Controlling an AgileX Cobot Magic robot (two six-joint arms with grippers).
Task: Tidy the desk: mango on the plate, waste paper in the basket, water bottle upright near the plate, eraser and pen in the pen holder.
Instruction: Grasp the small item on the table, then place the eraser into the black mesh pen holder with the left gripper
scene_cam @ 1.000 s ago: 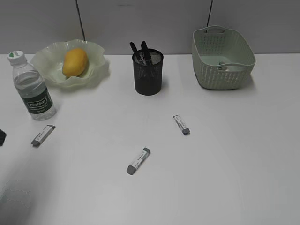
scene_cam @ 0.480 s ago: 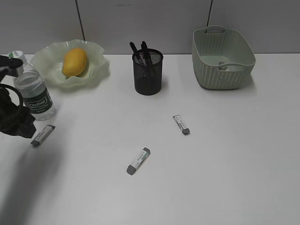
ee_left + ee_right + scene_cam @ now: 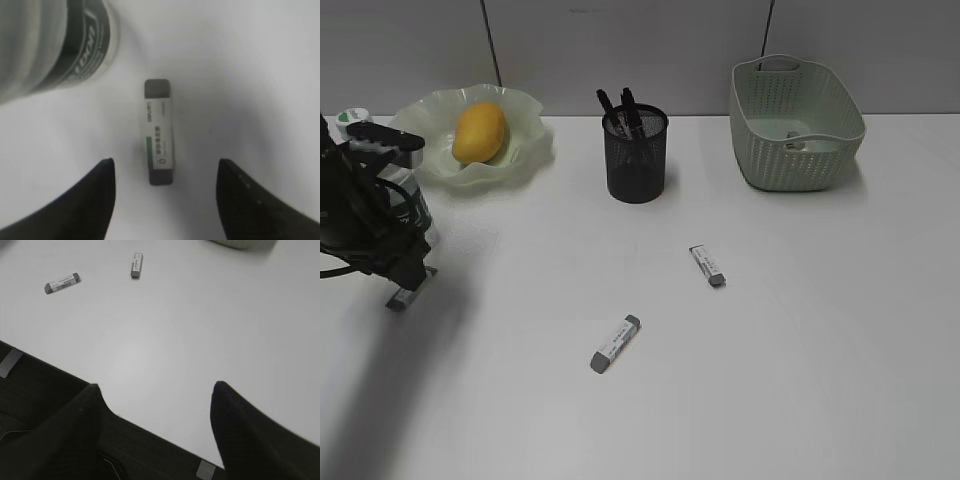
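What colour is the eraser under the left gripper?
White sleeve with a green stripe and grey ends on the eraser, clearest in the left wrist view.

Slanted front view, two wrist close-ups

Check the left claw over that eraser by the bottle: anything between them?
Nothing visible. The left claw hangs open straight over the eraser, bare desk on both sides. The water bottle stands close on one side, apart from the eraser, not between the fingers.

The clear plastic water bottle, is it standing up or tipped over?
Upright: the clear plastic water bottle stands on its base, white cap on top.
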